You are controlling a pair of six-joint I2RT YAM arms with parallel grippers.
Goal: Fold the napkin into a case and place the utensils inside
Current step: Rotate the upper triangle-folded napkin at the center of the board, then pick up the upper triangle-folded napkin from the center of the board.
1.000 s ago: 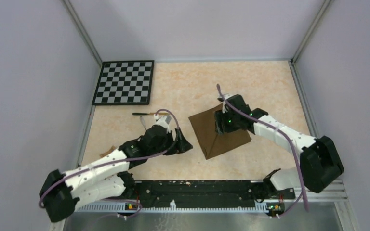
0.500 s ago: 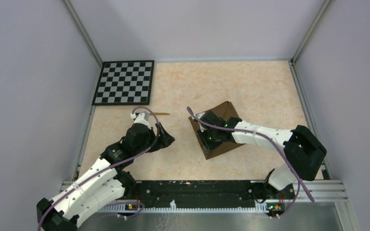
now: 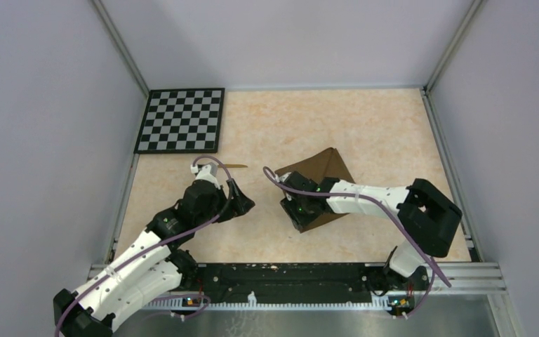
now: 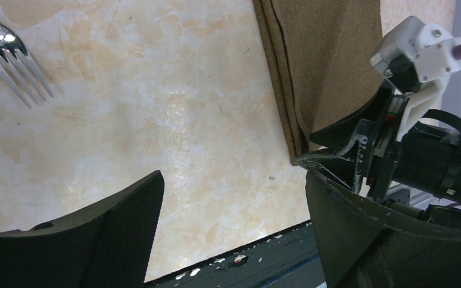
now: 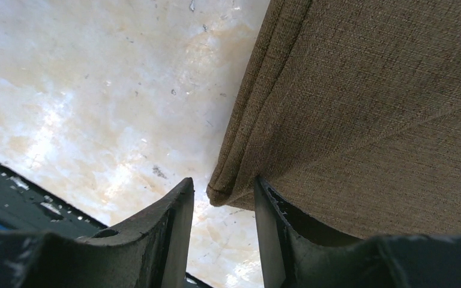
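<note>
The napkin (image 3: 325, 168) is lying mid-table, right of centre, as a broad layered wedge, with stacked hems showing along its left edge in both wrist views. The right gripper (image 5: 223, 195) is sitting low at the napkin's near-left corner, fingers narrowly parted with the doubled corner poking into the gap, not visibly clamped. The left gripper (image 4: 233, 180) is hovering just left of the napkin over bare table (image 3: 379, 119), fingers spread wide, carrying nothing. The fork (image 4: 12, 57) is lying apart from the cloth. The knife (image 3: 237, 166) is peeking out past the left wrist, near the checkerboard (image 3: 181, 119). Progress judgement: early folds are looking done, but the cloth is too wide for a case. More folding is remaining, and then the utensils are going inside.
</note>
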